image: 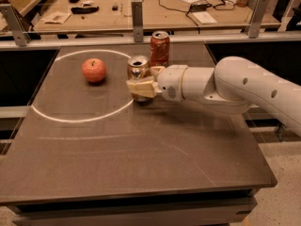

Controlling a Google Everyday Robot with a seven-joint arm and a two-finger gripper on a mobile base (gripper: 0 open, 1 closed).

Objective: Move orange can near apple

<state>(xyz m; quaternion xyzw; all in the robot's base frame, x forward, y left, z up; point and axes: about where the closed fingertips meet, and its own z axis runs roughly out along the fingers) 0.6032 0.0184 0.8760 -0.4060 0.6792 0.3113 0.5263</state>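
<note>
The orange can (137,69), orange-brown with a silver top, stands upright on the dark table, right of the apple (94,70). My gripper (140,85) reaches in from the right and is shut on the orange can, its pale fingers (141,88) wrapped around the can's lower body. The apple is red-orange with a short dark stem and sits inside the white ring (70,119) painted on the table. About a can's width of table separates the can and the apple.
A redder can (160,47) stands upright just behind the gripper near the table's back edge. A metal rail (136,40) with posts runs along the back. My white arm (244,86) spans the table's right side.
</note>
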